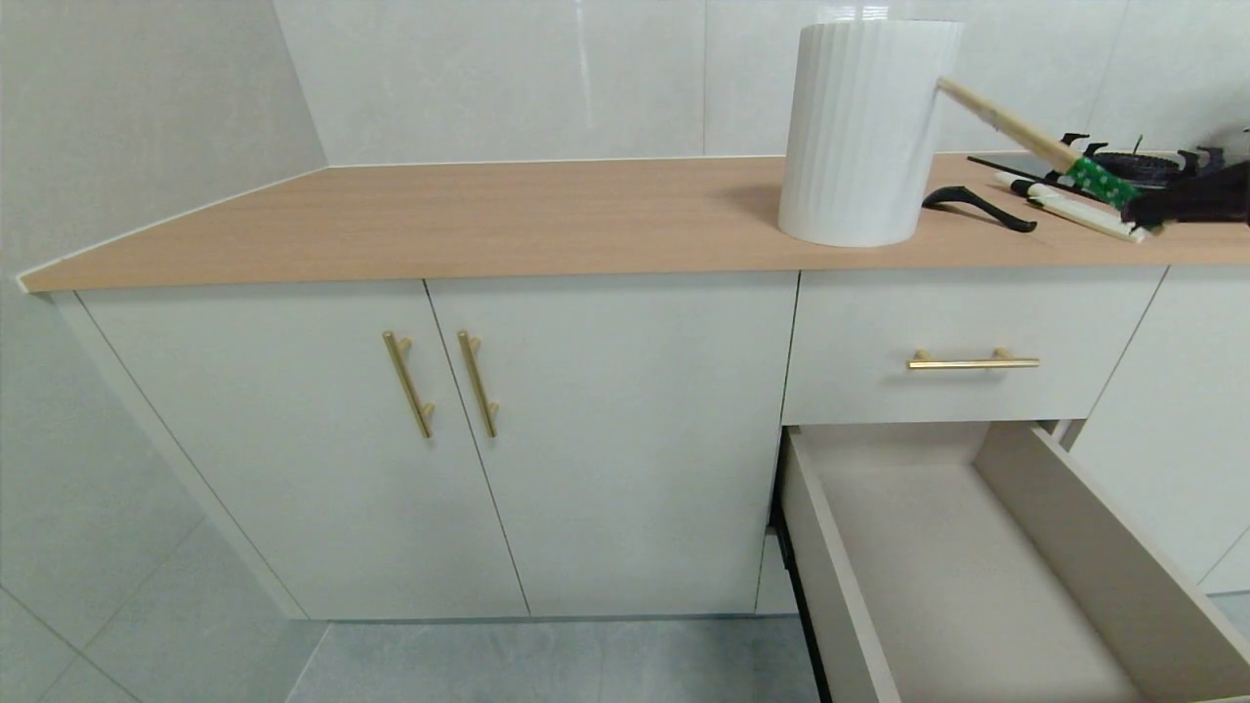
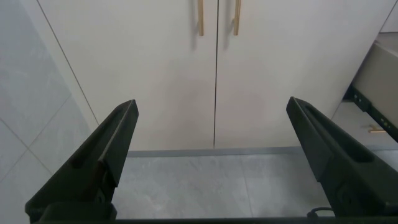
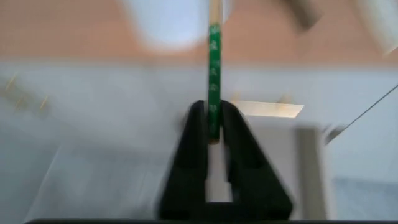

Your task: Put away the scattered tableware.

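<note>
While the right gripper (image 1: 1167, 203) is clamped on a green-banded wooden chopstick (image 1: 1011, 125), its tip beside the tall white ribbed holder (image 1: 859, 137) near the wooden countertop's (image 1: 488, 220) front edge, storing looks barely begun; a black curved utensil (image 1: 977, 207) and a white-handled utensil (image 1: 1074, 213) lie toward its right end; the left gripper (image 2: 211, 109) gapes wide, empty.

**Holder at the tabletop's right, open drawer below**

The holder (image 1: 859, 127) stands on the tabletop (image 1: 439, 215), toward its right. Right of it, the right tool (image 1: 1187, 205) grips chopsticks (image 1: 1016, 127) that slant up to the holder's side. A curved utensil (image 1: 977, 205) lies beneath them. The open drawer (image 1: 977, 586) sits under a shut drawer (image 1: 977, 342), right of the cabinet doors (image 1: 439, 439).
</note>
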